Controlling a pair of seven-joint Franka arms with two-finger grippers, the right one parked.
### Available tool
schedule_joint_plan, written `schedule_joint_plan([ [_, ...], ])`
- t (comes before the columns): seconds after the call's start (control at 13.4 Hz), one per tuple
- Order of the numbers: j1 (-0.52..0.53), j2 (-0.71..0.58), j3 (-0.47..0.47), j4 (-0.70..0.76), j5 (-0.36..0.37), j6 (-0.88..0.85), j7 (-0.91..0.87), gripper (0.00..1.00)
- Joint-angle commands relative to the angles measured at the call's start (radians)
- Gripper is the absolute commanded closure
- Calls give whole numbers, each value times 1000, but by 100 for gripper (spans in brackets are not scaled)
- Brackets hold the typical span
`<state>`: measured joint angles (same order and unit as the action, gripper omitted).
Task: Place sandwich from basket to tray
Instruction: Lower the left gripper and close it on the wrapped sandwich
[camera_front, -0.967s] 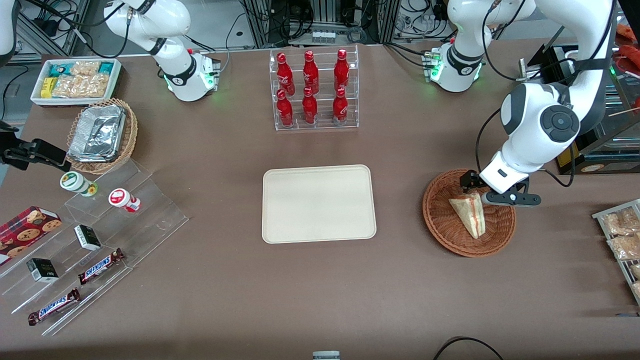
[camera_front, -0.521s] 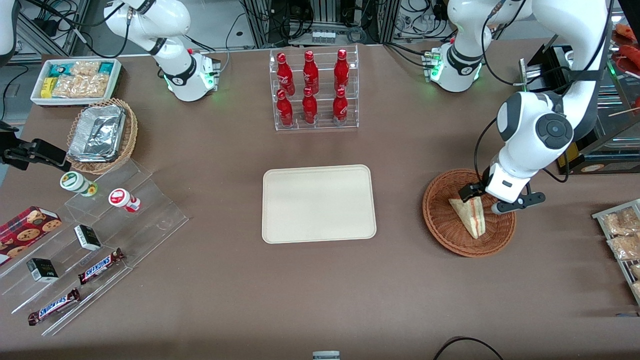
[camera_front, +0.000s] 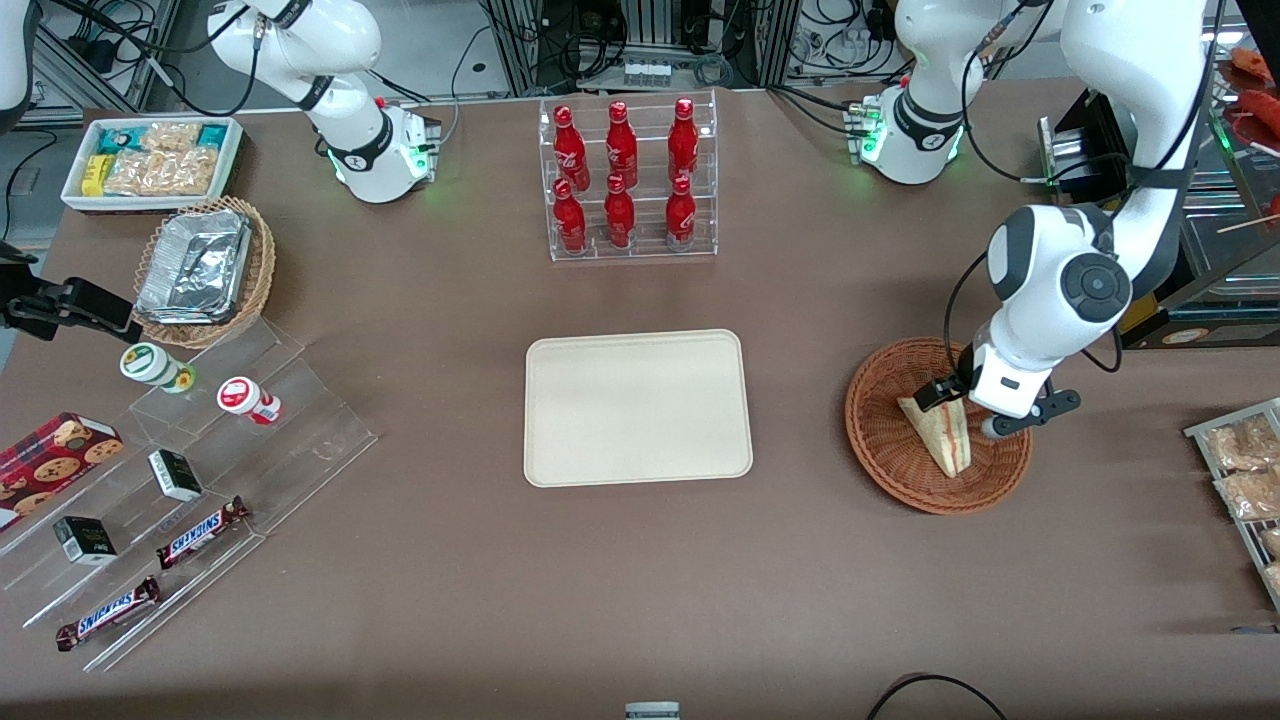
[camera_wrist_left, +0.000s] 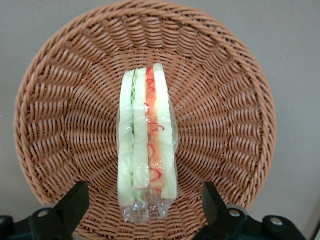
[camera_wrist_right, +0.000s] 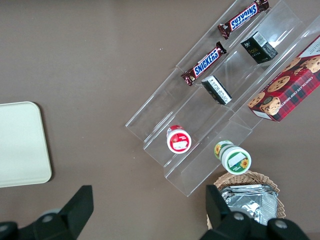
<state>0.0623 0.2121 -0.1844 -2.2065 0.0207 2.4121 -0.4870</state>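
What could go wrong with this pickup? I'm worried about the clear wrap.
The gripper hangs open over the sandwich, jaws straddling its end. Risks: the jaws may pinch only the loose clear wrap at that end, so it slips. The sandwich stands on edge in the basket and might tip when touched. A deep descent could catch the wicker and drag the basket off toward the tray.

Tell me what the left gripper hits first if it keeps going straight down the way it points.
Most likely the sandwich: the left gripper hangs open above its wide end, a finger on each side, inside the basket.
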Motion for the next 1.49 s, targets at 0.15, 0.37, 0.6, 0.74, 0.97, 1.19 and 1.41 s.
schedule_joint_plan([
  [0.15,10,49,-9,-4,-5,62,-41,0],
  [0.37,10,55,-7,-2,1,62,-38,57],
  [0.6,10,55,-6,-2,4,62,-33,100],
  [0.74,10,55,-6,-2,4,62,-30,100],
  [0.97,10,47,-6,2,27,53,-30,100],
  [1.19,10,14,-9,37,27,-31,-31,100],
  [1.41,-4,0,-27,174,25,-268,-65,100],
])
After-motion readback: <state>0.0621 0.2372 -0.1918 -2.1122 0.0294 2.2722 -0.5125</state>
